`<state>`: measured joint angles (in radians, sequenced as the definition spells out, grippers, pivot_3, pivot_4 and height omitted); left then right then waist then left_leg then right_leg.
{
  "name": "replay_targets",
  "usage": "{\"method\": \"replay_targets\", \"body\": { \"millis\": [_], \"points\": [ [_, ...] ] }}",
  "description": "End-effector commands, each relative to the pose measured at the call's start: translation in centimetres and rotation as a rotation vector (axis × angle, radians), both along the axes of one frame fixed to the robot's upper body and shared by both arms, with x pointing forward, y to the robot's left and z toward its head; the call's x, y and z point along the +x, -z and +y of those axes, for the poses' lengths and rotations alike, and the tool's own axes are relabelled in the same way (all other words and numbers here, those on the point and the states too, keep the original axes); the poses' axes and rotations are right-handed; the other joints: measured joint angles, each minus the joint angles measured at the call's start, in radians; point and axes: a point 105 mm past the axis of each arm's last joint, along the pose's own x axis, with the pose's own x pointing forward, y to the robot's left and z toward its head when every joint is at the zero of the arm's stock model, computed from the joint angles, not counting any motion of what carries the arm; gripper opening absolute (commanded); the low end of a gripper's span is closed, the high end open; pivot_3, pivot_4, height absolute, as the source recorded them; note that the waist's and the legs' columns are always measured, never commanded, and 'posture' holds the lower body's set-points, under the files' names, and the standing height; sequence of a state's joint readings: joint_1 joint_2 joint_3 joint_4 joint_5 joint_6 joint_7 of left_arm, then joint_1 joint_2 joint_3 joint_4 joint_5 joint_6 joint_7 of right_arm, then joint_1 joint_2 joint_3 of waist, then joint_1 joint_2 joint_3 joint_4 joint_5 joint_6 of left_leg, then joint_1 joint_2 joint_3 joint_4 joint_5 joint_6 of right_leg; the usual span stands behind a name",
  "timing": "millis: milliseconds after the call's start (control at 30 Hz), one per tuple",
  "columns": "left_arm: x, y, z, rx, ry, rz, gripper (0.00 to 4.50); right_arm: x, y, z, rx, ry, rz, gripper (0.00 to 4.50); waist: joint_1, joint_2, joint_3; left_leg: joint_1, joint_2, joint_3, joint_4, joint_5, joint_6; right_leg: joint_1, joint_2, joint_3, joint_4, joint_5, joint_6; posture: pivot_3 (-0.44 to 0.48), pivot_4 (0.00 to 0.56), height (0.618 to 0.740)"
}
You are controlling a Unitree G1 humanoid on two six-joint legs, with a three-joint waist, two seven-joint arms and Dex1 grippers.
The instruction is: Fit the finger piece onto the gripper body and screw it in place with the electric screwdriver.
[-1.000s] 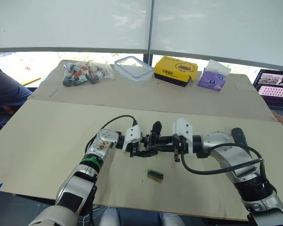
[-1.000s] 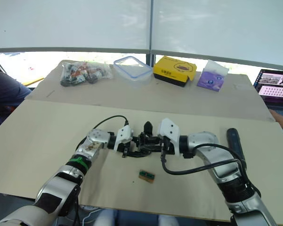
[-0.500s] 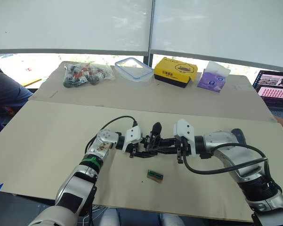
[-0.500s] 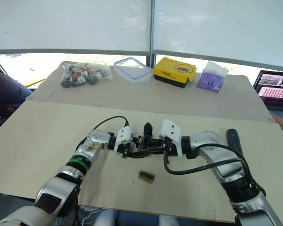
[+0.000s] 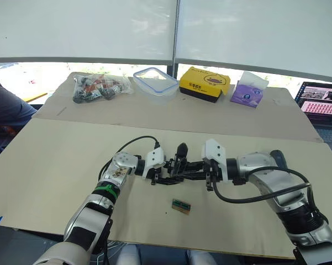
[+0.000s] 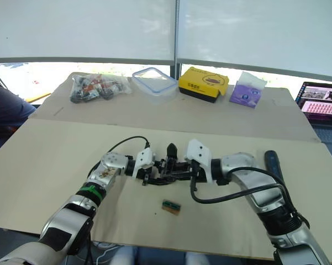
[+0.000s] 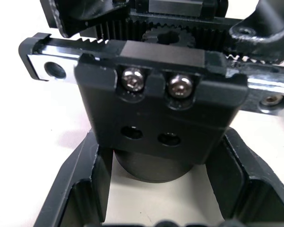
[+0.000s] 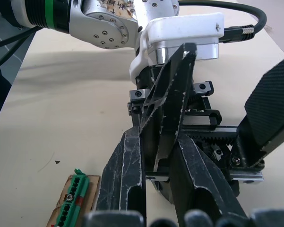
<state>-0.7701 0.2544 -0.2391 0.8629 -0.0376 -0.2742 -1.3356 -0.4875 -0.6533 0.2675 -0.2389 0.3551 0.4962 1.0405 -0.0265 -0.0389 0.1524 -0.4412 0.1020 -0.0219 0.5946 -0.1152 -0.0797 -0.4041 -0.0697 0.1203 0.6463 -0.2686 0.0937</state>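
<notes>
Two pincers meet over the front table [image 5: 55, 165], the left pincer [image 5: 161, 170] and the right pincer [image 5: 194, 168], with one gripper body [image 5: 177, 165] between them, one finger piece [image 8: 165, 101] and one small green block [image 5: 181, 205] just in front. One electric screwdriver [image 6: 272, 163] lies at the right. On the far table [image 5: 154, 113] there are one bag of parts [image 5: 99, 85], one clear lidded box [image 5: 156, 80], one yellow box [image 5: 205, 83] and one purple tissue pack [image 5: 248, 91]; one laptop [image 5: 320, 105] stands at the right edge.
</notes>
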Motion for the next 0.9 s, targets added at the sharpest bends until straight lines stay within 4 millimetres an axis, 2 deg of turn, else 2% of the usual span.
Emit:
{"method": "replay_targets", "body": {
  "millis": [33, 467, 767, 900],
  "points": [
    [-0.7, 0.9, -0.1, 0.042, 0.033, 0.022, 2.27, 0.0, 0.6, 0.2, -0.037, -0.002, 0.024, 0.33, -0.001, 0.000, 0.000, 0.000, 0.000, 0.000, 0.000, 0.000, 0.000, 0.000, 0.000, 0.000, 0.000, 0.000, 0.000, 0.000, 0.150, 0.740],
    [-0.8, 1.0, -0.2, 0.042, 0.027, 0.029, 2.27, 0.0, 0.2, 0.8, -0.047, -0.022, 0.021, 0.33, -0.004, 0.000, 0.000, 0.000, 0.000, 0.000, 0.000, 0.000, 0.000, 0.000, 0.000, 0.000, 0.000, -0.001, -0.001, 0.000, 0.150, 0.740],
    [-0.8, 1.0, -0.2, 0.043, 0.027, 0.032, 2.27, 0.1, -0.9, 0.7, -0.035, -0.043, -0.003, 0.33, -0.004, 0.000, 0.000, 0.000, 0.000, 0.000, -0.001, 0.000, 0.000, 0.000, 0.000, 0.000, 0.000, -0.001, -0.002, 0.000, 0.150, 0.740],
    [-0.8, 1.0, -0.2, 0.043, 0.027, 0.032, 2.27, 0.2, -0.4, 0.5, -0.053, -0.030, 0.008, 0.33, -0.003, 0.000, 0.000, 0.000, 0.000, 0.000, -0.001, 0.000, 0.000, -0.001, 0.000, 0.000, 0.000, -0.001, -0.002, 0.000, 0.150, 0.740]
  ]
}}
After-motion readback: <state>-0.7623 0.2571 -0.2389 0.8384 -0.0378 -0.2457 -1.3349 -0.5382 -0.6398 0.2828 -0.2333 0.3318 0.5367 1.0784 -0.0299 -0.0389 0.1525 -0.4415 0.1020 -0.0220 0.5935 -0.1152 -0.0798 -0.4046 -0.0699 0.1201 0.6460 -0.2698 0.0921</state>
